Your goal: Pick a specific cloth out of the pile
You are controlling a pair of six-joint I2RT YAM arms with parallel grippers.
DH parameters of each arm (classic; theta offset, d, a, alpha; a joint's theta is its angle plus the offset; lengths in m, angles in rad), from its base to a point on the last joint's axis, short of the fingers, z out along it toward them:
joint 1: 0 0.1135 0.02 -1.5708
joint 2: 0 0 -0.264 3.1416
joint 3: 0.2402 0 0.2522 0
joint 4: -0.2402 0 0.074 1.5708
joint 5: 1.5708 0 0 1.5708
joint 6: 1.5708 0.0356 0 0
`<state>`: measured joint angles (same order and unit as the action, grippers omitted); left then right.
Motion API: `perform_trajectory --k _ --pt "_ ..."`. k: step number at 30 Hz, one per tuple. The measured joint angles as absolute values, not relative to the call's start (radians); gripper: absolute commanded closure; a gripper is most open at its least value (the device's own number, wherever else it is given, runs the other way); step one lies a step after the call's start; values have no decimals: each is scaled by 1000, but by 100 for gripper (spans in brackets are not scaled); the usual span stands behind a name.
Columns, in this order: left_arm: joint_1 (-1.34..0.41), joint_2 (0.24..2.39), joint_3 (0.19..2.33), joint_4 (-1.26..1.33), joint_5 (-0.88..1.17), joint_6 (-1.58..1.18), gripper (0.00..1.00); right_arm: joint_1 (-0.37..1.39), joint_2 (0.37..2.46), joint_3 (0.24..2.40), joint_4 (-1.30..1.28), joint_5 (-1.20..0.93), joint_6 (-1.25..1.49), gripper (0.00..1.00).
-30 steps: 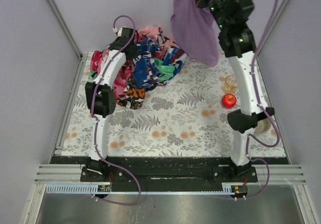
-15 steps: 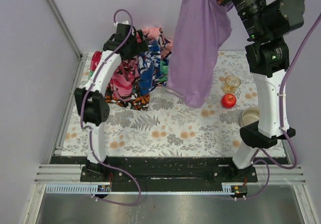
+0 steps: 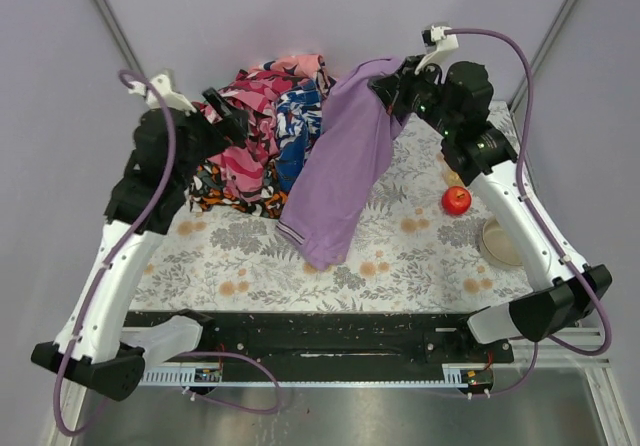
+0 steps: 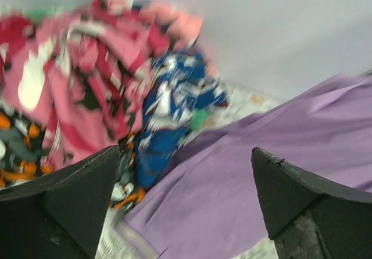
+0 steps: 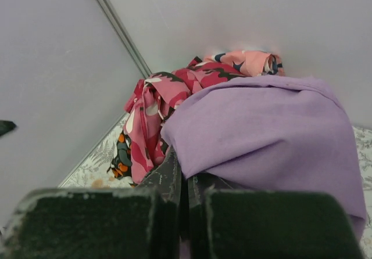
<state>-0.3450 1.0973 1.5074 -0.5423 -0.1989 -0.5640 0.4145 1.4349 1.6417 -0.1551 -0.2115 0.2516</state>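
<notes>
Lilac cloth (image 3: 335, 181) pinched in R claw (image 3: 383, 81)

Bright even light, soft shadows. L wrist view motion-blurred; top view sharp.

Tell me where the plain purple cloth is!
In the top view, the plain lilac fabric cloth hangs from the right end effector, draping down just right of the colourful heap of patterned garments.
</notes>
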Motion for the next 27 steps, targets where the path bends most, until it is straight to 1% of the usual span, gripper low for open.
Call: perform_trajectory --k 2,7,11,13,16,17,18,21,24,27 --pt "-345 1098 1415 -547 -197 -574 1 414 1423 1607 -155 -211 256 100" --pt "-346 1144 1235 -588 -181 -594 1 414 1388 1609 -135 -192 239 100" --pt "-345 1126 1190 -594 -169 -612 1 418 1380 1629 -128 -204 228 100" --pt "-345 1107 1182 -585 -167 -616 1 425 1372 1605 -117 -205 230 100" --pt "-345 1073 1167 -572 -165 -623 1 449 1307 1437 -62 -204 263 100" --pt "-345 1060 1158 -571 -164 -624 1 459 1250 1282 -20 -204 298 100" --pt "-345 1050 1149 -570 -164 -626 1 467 1244 1265 -21 -204 302 100" --pt "-345 1029 1117 -570 -164 -629 1 492 1195 990 49 -200 396 100" --pt "-345 1027 1084 -571 -161 -633 1 513 1239 797 54 -184 477 100" --pt "-345 1028 1046 -577 -152 -641 1 521 1367 717 20 -137 535 100"
